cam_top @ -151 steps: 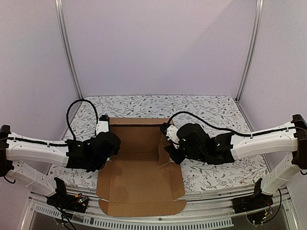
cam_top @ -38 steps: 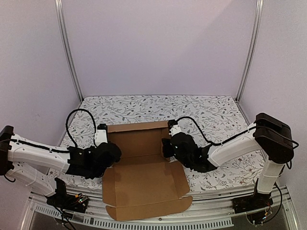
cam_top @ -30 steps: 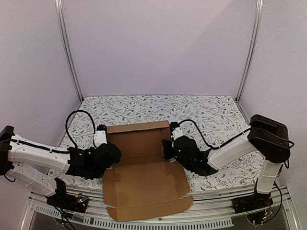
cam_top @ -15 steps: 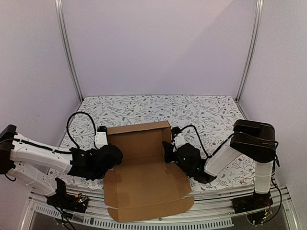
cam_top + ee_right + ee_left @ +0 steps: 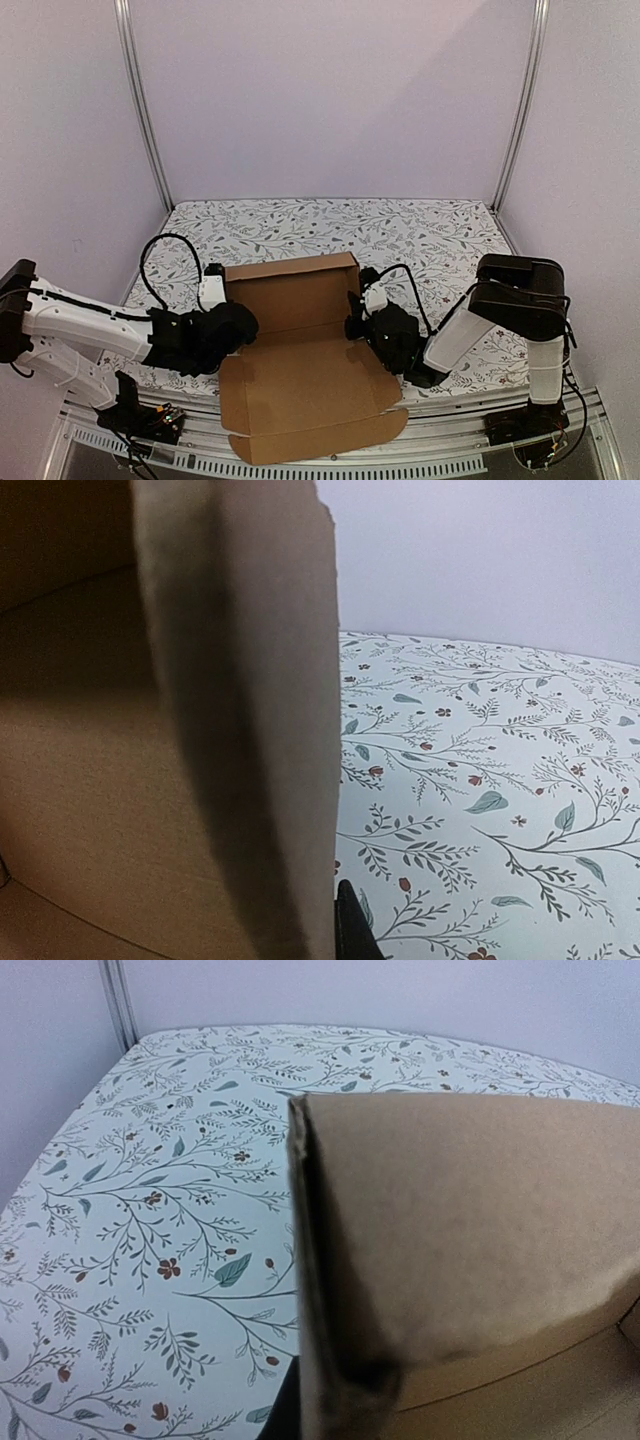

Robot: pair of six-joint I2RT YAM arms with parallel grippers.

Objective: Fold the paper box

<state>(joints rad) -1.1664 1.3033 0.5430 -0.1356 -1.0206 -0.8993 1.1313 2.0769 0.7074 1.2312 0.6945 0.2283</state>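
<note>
in the top view the fingertips of the left gripper [image 5: 228, 320] are covered by its own black wrist and the raised left wall of the paper box [image 5: 300, 370]; one of the right gripper [image 5: 357, 322] shows inside the box, against the right flap. in the left wrist view only a dark sliver of finger is seen under the cardboard, which is cut off at the right and bottom edges. in the right wrist view the cardboard is blurred and cropped at top, left and bottom
</note>
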